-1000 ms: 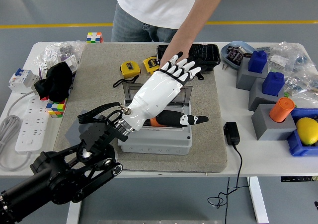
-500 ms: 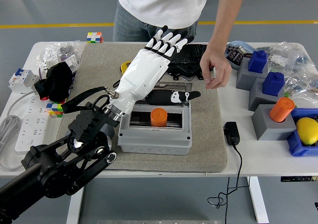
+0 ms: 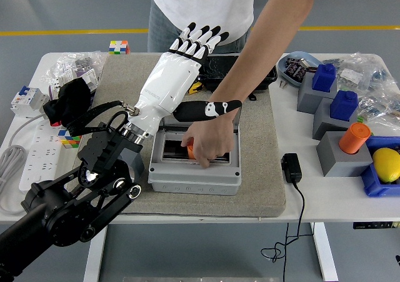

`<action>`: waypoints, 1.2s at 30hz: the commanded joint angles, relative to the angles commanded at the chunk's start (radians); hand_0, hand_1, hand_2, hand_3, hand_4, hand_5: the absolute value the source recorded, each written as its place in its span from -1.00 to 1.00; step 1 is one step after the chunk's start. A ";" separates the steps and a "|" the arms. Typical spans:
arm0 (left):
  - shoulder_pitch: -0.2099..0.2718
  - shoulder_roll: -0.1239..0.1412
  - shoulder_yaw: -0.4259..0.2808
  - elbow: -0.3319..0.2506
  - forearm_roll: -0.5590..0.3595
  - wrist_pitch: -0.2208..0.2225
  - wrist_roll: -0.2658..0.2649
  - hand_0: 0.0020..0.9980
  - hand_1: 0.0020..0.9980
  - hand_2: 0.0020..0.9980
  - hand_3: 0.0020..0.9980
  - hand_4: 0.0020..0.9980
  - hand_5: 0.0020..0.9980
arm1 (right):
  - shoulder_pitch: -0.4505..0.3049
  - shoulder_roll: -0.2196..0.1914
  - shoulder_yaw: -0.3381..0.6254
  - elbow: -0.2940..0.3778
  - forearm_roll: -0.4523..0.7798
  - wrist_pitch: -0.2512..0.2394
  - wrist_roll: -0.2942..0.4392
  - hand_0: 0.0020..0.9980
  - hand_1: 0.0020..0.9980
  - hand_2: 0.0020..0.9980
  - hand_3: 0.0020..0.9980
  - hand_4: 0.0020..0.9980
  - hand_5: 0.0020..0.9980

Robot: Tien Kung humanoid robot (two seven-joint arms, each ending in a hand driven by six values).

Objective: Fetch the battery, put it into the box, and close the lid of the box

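The grey box (image 3: 194,177) stands on the tan mat (image 3: 269,169) with its top open; its lid is largely hidden behind my hand. An orange battery (image 3: 190,149) lies inside the box. A person's hand (image 3: 209,141) reaches down from the far side into the box, its fingers around the battery. My left hand (image 3: 187,57) is white with black fingertips. It is raised above the back of the box, fingers spread and thumb out to the right, and holds nothing. My right arm is out of view.
A power strip (image 3: 37,160), a black cloth (image 3: 72,100) and colour cubes (image 3: 119,46) lie at the left. A black case (image 3: 244,69) sits behind the box. Grey blocks with blue pieces (image 3: 342,104) and an orange piece (image 3: 354,137), a yellow fruit (image 3: 387,164) and a black adapter (image 3: 291,167) are at the right.
My left hand has lifted off the box and moved back and to the left. The person's hand pulled away to the right, then came down into the box onto the orange battery.
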State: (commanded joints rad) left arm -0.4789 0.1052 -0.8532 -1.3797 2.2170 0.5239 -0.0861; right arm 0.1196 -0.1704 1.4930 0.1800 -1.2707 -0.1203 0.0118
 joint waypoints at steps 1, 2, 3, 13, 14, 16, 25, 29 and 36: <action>-0.001 0.000 -0.001 -0.001 0.001 0.000 0.000 1.00 1.00 1.00 1.00 1.00 1.00 | 0.000 0.000 0.000 0.000 0.000 0.000 0.000 0.65 0.63 0.58 0.67 1.00 1.00; -0.003 0.000 -0.002 -0.001 0.003 0.000 0.000 1.00 1.00 1.00 1.00 1.00 1.00 | 0.001 0.000 0.001 0.000 -0.001 0.000 0.000 0.65 0.63 0.58 0.67 1.00 1.00; -0.005 0.001 -0.004 0.000 0.004 0.000 0.000 1.00 1.00 1.00 1.00 1.00 1.00 | 0.002 -0.001 0.001 0.000 -0.002 0.000 -0.001 0.65 0.63 0.58 0.67 1.00 1.00; -0.010 -0.001 -0.009 0.004 0.006 0.002 -0.001 1.00 1.00 1.00 1.00 1.00 1.00 | 0.004 0.001 0.001 0.000 0.001 -0.001 0.000 0.65 0.63 0.58 0.66 1.00 1.00; -0.010 -0.001 -0.008 0.004 0.006 0.001 -0.001 1.00 1.00 1.00 1.00 1.00 1.00 | 0.004 0.001 0.000 0.000 0.001 -0.001 0.000 0.65 0.63 0.58 0.66 1.00 1.00; -0.010 -0.002 -0.009 0.005 0.006 0.002 0.000 1.00 1.00 1.00 1.00 1.00 1.00 | 0.005 0.000 0.000 0.000 0.001 -0.001 0.000 0.66 0.62 0.57 0.66 1.00 1.00; -0.013 -0.001 -0.021 0.014 0.001 -0.053 0.045 1.00 1.00 1.00 0.99 1.00 1.00 | 0.007 0.002 -0.002 0.000 0.002 -0.001 0.000 0.65 0.62 0.57 0.66 1.00 1.00; -0.011 0.000 -0.039 0.017 0.000 -0.138 0.104 1.00 1.00 0.97 0.78 1.00 1.00 | 0.006 0.001 0.000 0.000 0.000 -0.002 -0.001 0.65 0.62 0.57 0.66 1.00 1.00; -0.006 0.005 -0.052 0.009 -0.015 -0.196 0.168 1.00 1.00 0.86 0.61 1.00 0.99 | 0.004 0.000 -0.003 0.000 0.002 -0.003 -0.001 0.65 0.62 0.57 0.66 1.00 1.00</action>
State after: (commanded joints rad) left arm -0.4845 0.1097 -0.9056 -1.3709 2.2020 0.3283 0.0817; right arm 0.1239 -0.1700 1.4901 0.1800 -1.2683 -0.1235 0.0107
